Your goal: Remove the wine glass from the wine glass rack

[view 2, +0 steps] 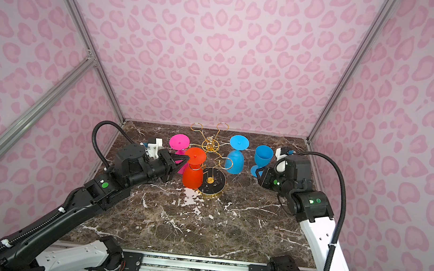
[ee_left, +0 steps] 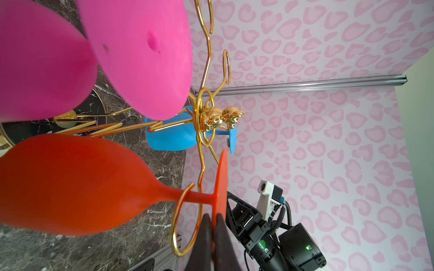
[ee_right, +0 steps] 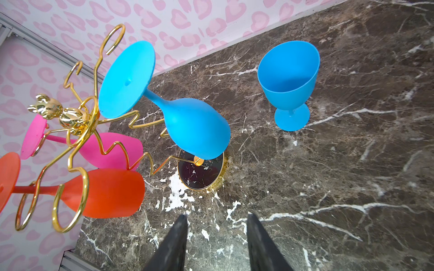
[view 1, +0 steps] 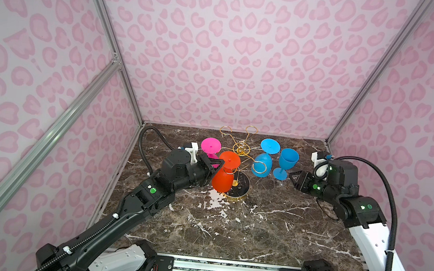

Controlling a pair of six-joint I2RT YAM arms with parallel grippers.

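Left tool, cropped in wrist view, clamps the foot of the orange glass; right tool hangs released, empty; that glass partly hides the rack base.

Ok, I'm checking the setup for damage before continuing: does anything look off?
Only the tabletop: white patches beside the base of the wine glass rack look like its marble finish is chipped or worn away. Nothing else stands out.

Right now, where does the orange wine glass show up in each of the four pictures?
A top view: orange wine glass, centre.
A top view: also centre.
Left wrist: close up, stem through a gold loop.
Right wrist: beside the pink glass.
Shared landmark: the rack's gold knob.
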